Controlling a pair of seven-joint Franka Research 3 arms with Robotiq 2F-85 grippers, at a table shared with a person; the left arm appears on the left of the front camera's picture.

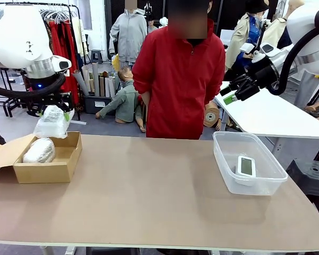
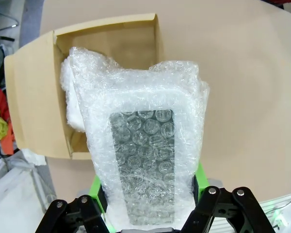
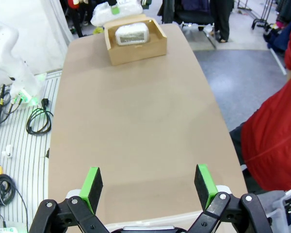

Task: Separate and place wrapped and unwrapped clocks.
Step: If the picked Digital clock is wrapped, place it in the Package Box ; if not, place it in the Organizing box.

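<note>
Brown tabletop, person in red waiting across it. Left gripper (image 2: 148,213) is clamped on a bubble-wrapped clock (image 2: 143,160), long axis running straight out from its fingers. The cardboard box (image 1: 61,167) sits right below and slightly ahead, already holding another wrapped clock (image 1: 39,151). Right gripper (image 3: 148,182) hangs wide open, empty, raised above the plastic tub (image 1: 226,159) with the bare clock (image 1: 246,166). I'd guess lowering comes next.

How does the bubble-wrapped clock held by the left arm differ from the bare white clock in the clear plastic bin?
The bubble-wrapped white clock is swathed in cloudy wrap; the bare white digital clock is uncovered, its greenish-grey screen plain. The wrapped one hangs in the left gripper above the brown cardboard box; the bare one rests inside the clear plastic bin. Both are white and rectangular.
</note>
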